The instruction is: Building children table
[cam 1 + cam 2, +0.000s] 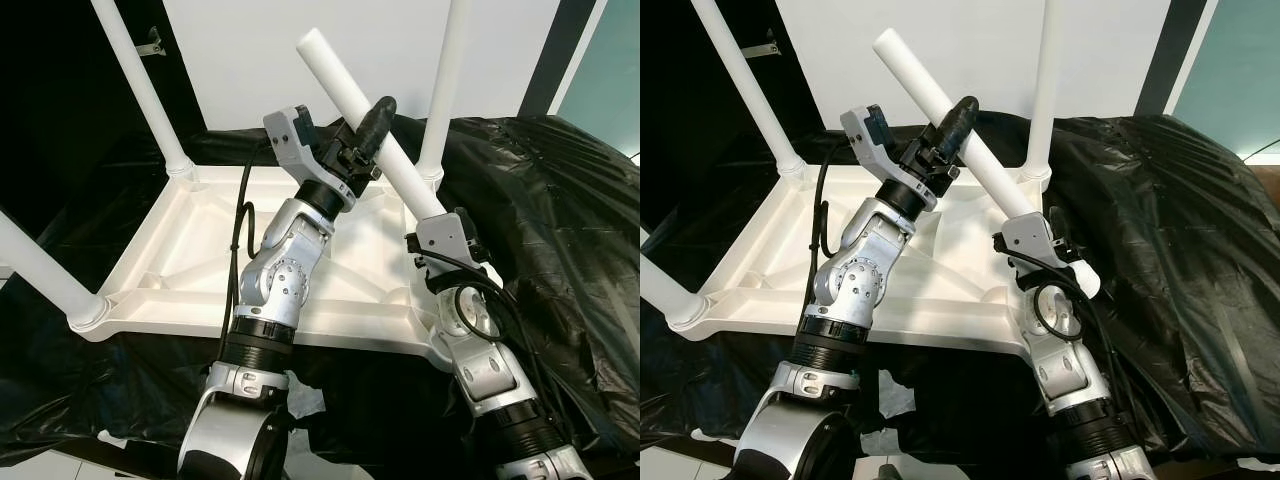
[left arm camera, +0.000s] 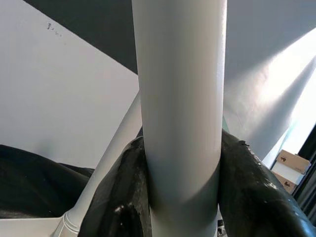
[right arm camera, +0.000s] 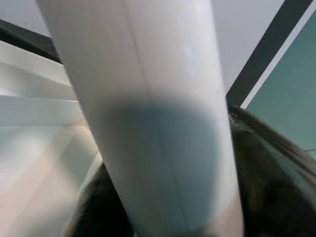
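Nearest, both silver arms are seen rising from the bottom of the head views, over black plastic sheeting (image 1: pixel 560 200) that is spread under the work. The right gripper (image 1: pixel 440 236) is set at the lower end of a loose white table leg (image 1: pixel 395 165), by the near right corner of the upturned white tabletop (image 1: pixel 200 240); whether its jaws are spread or pressed cannot be told, since they are hidden behind the wrist and the leg. In the right wrist view the leg (image 3: pixel 148 123) is seen very close and blurred.

Further up the same leg, the left gripper (image 1: pixel 365 135) is clamped approx. mid-length, jaws pinching the leg from both sides; in the left wrist view the black fingers (image 2: pixel 252 192) are pressed against the tube w/ no gap. The leg is held tilted, upper end leaning toward the robot's left, lower end near the corner socket.

Beyond, three legs are already fitted in the tabletop's other corners: near left (image 1: pixel 40 265), far left (image 1: pixel 140 85), far right (image 1: pixel 445 85). A white wall (image 1: pixel 300 20) is seen behind.
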Robot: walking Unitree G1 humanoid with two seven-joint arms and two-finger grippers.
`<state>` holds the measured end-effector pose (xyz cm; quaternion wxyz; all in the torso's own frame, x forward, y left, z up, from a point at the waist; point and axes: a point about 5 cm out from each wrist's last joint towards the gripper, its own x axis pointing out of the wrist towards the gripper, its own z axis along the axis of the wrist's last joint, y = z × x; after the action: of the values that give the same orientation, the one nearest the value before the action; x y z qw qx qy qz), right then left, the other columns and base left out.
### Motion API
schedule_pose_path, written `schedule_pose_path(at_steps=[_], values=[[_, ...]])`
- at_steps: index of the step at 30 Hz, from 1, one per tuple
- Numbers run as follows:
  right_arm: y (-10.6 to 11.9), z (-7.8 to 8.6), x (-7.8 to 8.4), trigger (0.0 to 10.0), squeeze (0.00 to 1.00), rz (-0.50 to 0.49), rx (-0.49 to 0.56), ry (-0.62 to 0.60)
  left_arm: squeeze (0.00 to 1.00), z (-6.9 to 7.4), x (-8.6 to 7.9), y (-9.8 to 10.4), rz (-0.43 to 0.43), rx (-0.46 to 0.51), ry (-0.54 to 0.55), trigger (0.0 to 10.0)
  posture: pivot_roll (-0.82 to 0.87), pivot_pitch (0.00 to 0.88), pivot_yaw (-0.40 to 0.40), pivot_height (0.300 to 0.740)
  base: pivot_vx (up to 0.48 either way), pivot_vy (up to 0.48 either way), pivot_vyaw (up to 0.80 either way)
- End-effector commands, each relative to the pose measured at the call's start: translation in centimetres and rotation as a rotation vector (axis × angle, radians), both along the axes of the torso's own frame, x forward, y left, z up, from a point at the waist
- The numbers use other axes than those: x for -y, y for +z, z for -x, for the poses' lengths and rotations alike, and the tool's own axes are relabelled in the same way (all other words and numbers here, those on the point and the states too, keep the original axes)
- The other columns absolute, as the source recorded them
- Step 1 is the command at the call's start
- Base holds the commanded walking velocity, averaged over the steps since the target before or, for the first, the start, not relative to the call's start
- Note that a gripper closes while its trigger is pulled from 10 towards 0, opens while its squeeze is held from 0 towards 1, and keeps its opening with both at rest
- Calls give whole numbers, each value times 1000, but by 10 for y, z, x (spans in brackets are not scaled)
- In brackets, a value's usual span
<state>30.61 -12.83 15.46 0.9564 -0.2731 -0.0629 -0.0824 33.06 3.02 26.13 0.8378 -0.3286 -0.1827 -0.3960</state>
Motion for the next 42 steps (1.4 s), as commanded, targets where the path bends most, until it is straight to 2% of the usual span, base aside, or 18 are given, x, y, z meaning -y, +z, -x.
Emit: schedule_pose_path(at_steps=[1, 5, 6, 7, 8, 10, 12, 16, 17, 20, 21, 28, 29, 31, 32, 33, 40, 42], values=[[2, 0, 0, 10000, 1000, -28, -17, 7, 0, 7, 9, -2, 45, 10, -35, 0, -97, 0, 33, 740, 0, 0, 0], [9, 0, -4, 10000, 1000, -89, -58, 69, 0, 9, 9, -4, 47, 4, -29, 0, -94, 0, 24, 740, 0, 0, 0], [12, 0, -6, 10000, 639, -105, -76, 100, 0, 9, 9, -5, 47, 3, -29, 0, -94, 0, 23, 740, 0, 0, 0], [12, 0, -6, 10000, 639, -105, -76, 100, 0, 9, 9, -5, 47, 3, -29, 0, -94, 0, 23, 740, 0, 0, 0], [16, 0, -8, 10000, 0, -114, -93, 140, 0, 9, 9, -5, 47, 2, -27, 0, -94, 0, 20, 740, 0, 0, 0], [21, 2, -9, 10000, 0, -131, -134, 205, 0, 9, 9, -6, 46, 1, -24, 0, -96, 0, 19, 740, 0, 0, 0], [21, 2, -9, 10000, 0, -131, -134, 205, 0, 9, 9, -6, 46, 1, -24, 0, -96, 0, 19, 740, 0, 0, 0], [19, 8, 2, 10000, 0, -118, -259, 320, 0, 9, 9, -6, 43, 0, -24, 0, -102, 0, 21, 740, 0, 0, 0], [16, 11, 7, 4706, 0, -83, -306, 357, 0, 9, 9, -6, 43, 1, -26, 0, -104, 0, 23, 740, 0, 0, 0], [13, 14, 11, 4706, 0, -47, -354, 391, 0, 9, 9, -6, 43, 1, -27, 0, -104, 0, 23, 740, 0, 0, 0], [10, 14, 15, 0, 0, -41, -371, 387, 0, 9, 10, -5, 43, 2, -29, 0, -107, 0, 29, 740, 0, 0, 0], [6, 13, 19, 0, 0, -38, -399, 364, 0, 9, 10, -3, 41, 13, -36, 0, -106, 0, 33, 740, 0, 0, 0], [8, 13, 15, 0, 0, -48, -388, 364, 0, 8, 9, -2, 40, 19, -38, 7647, -105, 0, 35, 740, 0, 0, 0], [8, 13, 15, 0, 0, -48, -388, 364, 0, 8, 9, -2, 40, 19, -38, 7647, -105, 0, 35, 740, 0, 0, 0], [9, 13, 13, 0, 0, -53, -377, 363, 0, 8, 9, -1, 41, 18, -38, 10000, -105, 0, 36, 740, 0, 0, 0], [12, 13, 12, 0, 0, -51, -360, 364, 1000, 8, 8, -1, 46, 15, -38, 10000, -106, 0, 37, 740, 0, 0, 0], [25, 14, 8, 0, 0, 16, -235, 300, 1000, 4, 7, -1, 33, -2, 2, 10000, -108, 0, 42, 740, 0, 0, 0], [25, 15, 7, 0, 0, 31, -213, 282, 949, 2, 7, -1, 28, -8, 12, 10000, -108, 0, 43, 740, 0, 0, 0]])
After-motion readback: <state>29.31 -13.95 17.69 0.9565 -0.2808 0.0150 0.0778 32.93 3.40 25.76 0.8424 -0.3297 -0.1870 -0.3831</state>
